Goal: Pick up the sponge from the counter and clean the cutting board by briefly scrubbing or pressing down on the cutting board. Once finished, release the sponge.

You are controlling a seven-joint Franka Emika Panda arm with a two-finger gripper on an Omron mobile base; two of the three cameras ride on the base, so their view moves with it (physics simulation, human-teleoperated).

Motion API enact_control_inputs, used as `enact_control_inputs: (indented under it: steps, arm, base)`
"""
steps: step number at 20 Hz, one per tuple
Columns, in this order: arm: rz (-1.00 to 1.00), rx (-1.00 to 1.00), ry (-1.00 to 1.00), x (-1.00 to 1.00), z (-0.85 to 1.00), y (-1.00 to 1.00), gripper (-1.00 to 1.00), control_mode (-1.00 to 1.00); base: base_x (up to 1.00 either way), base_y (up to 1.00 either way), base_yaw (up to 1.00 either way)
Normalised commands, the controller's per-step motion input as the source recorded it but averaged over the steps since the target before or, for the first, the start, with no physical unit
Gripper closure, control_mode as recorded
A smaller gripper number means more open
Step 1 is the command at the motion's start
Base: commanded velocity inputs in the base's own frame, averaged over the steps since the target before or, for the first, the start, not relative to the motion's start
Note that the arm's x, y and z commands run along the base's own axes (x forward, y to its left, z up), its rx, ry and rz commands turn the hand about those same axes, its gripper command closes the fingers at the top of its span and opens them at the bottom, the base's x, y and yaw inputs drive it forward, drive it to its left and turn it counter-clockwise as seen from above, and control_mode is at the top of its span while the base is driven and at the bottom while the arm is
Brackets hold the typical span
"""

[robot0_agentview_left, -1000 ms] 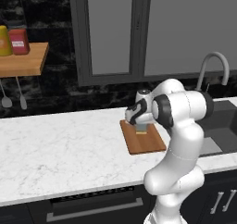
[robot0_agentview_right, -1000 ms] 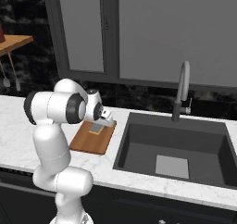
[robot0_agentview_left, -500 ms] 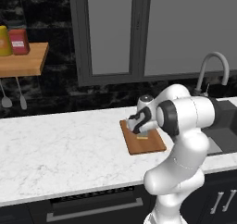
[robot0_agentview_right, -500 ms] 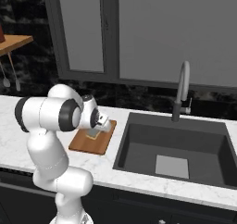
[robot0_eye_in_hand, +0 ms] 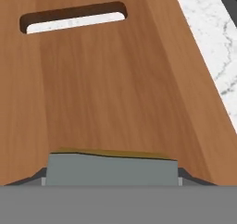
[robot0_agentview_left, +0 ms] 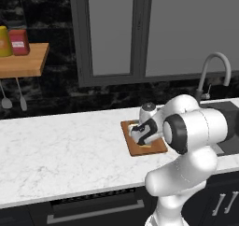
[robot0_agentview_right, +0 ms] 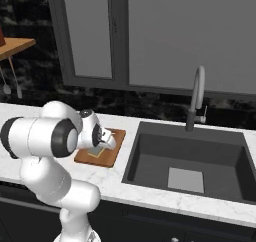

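White marble tabletop (robot0_agentview_left: 60, 150) runs left to right, dark sink basin (robot0_agentview_right: 190, 161) set into it at the right end. Reddish-brown cutting board (robot0_agentview_left: 156, 145) lies flat on the tabletop just left of the sink; handle slot (robot0_eye_in_hand: 73, 15) at its far end. Claw (robot0_agentview_left: 140, 135) low over the board, closed on the sponge (robot0_eye_in_hand: 111, 167). Sponge sits on the board's near half, yellow edge showing under grey.

You see arm folded forward, elbow high, wrist bent down. Gripper (robot0_agentview_left: 141, 137) points downward, low over cutting board (robot0_agentview_left: 156, 147). Fingers closed on sponge (robot0_eye_in_hand: 111, 168), one at each side. Hand leans a little to robot's left.
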Motion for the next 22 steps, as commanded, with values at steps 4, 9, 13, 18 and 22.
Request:
enact_control_inputs:
  steps: [4,9,13,18,22]
  arm:
    - [0.0,-0.03,-0.02,-0.76,-0.36,0.06,1.0,-1.0]
    - [0.0,-0.01,0.0,-0.77,-0.33,0.02,1.0,-1.0]
    - [0.0,0.0,0.0,-0.73,-0.27,0.01,1.0,-1.0]
    - [0.0,0.01,0.0,-0.36,0.06,0.02,1.0,-1.0]
    - [0.0,0.03,0.02,0.08,0.27,0.0,1.0,-1.0]
  base:
    - [0.0,0.0,0.0]
    - [0.0,0.0,0.0]
    - [0.0,0.0,0.0]
    - [0.0,0.0,0.0]
    - [0.0,0.0,0.0]
